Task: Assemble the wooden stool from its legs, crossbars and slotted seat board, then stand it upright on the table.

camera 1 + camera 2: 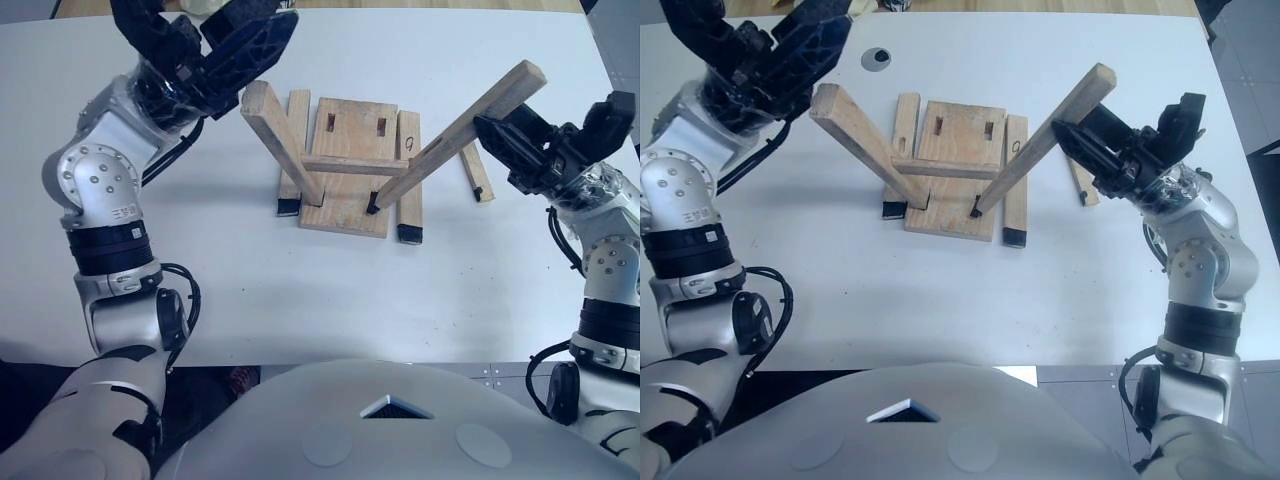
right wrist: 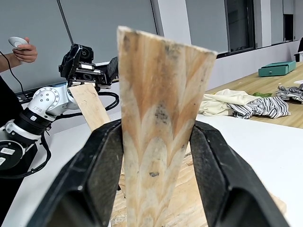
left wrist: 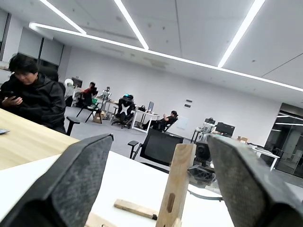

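Tightly inside right gripper (image 2: pixel 158 177) — one leg (image 2: pixel 163 90)

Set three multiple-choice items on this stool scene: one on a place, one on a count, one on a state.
1. Where does the loose short crossbar lie relative to the seat board?
A) on top of it
B) on the table, to its right
C) wedged under it

2. How many slots show in the seat board?
A) two
B) four
C) none

3. What state is the right gripper in?
A) open, holding nothing
B) shut on a tilted leg
C) shut on the seat board

Key: 1 B, it lies flat on the table off the board's right side. 2 A, two cuts show near the far edge. 3 B, its fingers clamp the leg.
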Controlling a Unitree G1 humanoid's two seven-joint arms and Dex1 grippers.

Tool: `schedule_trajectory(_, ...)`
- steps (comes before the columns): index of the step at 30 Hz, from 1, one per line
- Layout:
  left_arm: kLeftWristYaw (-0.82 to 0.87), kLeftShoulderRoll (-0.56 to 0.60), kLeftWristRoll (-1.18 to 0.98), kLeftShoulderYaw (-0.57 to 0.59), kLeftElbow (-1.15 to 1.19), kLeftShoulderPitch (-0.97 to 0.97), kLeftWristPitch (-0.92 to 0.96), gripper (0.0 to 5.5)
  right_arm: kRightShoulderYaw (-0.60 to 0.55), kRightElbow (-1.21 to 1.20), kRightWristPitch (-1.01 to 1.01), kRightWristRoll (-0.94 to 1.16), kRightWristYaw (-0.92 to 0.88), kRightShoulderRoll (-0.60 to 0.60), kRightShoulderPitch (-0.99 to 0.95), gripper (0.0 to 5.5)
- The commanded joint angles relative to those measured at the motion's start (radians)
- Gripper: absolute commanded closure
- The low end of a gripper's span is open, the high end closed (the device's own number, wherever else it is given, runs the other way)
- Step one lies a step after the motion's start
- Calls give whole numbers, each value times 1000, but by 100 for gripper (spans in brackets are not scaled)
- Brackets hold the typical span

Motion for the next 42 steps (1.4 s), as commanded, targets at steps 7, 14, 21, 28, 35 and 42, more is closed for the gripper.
schedule_trajectory(7,-87,107,36,-75,-66,45,47,185,60,69,-7,-122,-26,-49,26,347)
schedule_trajectory(14,-124,138,61,-112,-69,72,53,275,67,84,-18,-128,-33,-50,19,347)
schedule_trajectory(21,-156,163,85,-127,-60,88,41,304,73,93,-19,-135,-41,-51,11,347)
schedule_trajectory(28,-171,185,114,-127,-10,89,21,305,73,87,-139,-197,-50,-40,8,347)
schedule_trajectory(35,-179,188,112,-131,25,92,19,306,95,79,-185,-226,-10,-56,-4,347)
schedule_trajectory(42,-192,190,109,-122,68,75,21,306,135,98,-144,-245,72,-148,-88,347)
